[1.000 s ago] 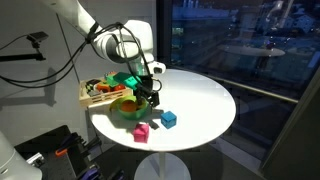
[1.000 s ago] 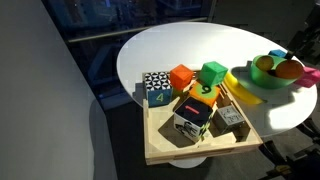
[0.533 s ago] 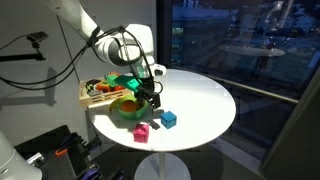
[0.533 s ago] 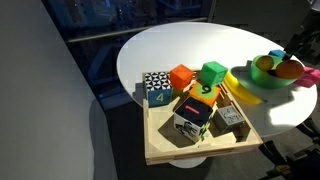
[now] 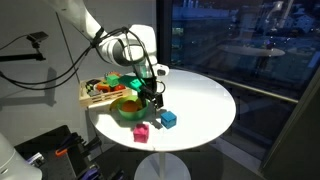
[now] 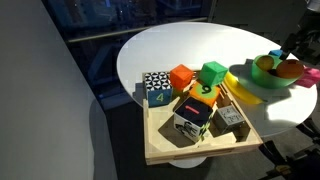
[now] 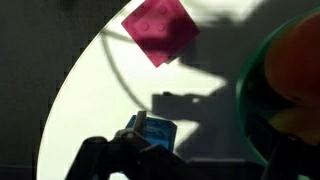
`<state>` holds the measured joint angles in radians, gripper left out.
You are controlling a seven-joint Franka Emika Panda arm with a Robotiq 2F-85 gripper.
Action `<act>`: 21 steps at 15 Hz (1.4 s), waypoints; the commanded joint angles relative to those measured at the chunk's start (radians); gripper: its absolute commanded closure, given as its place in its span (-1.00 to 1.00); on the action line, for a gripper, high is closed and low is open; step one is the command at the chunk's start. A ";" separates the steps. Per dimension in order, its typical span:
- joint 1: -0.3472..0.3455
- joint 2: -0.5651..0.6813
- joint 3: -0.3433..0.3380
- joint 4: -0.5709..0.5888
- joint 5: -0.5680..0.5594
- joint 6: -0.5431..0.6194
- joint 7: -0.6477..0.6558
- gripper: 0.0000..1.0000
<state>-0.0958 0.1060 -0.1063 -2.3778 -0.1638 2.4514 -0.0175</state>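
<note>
Slightly toward the blue cube [image 5: 169, 118] the gripper [image 5: 152, 100] had drifted, while neither cube had shifted. One round white table [image 5: 205, 95] carried everything. One wooden tray [image 6: 165, 150] held at least six blocks. One green bowl [image 5: 130, 113] of fruit sat beside the tray. Hanging over the bowl's rim, the gripper kept its fingers [image 7: 105, 155] spread wide and gripped nothing. The single blue cube lay flat on the table just beside the bowl; being a cube, it had no long axis, and in the wrist view its edges sat slightly askew. One pink cube [image 5: 142, 132] lay near it, corner-on.
</note>
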 commanded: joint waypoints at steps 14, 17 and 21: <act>-0.011 0.093 -0.048 0.128 -0.016 -0.014 0.057 -1.00; -0.022 0.097 -0.046 0.143 0.017 -0.028 0.026 -1.00; -0.035 0.080 -0.030 0.150 0.105 -0.065 -0.032 -1.00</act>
<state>-0.1102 0.1925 -0.1551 -2.2574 -0.1233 2.4350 -0.0001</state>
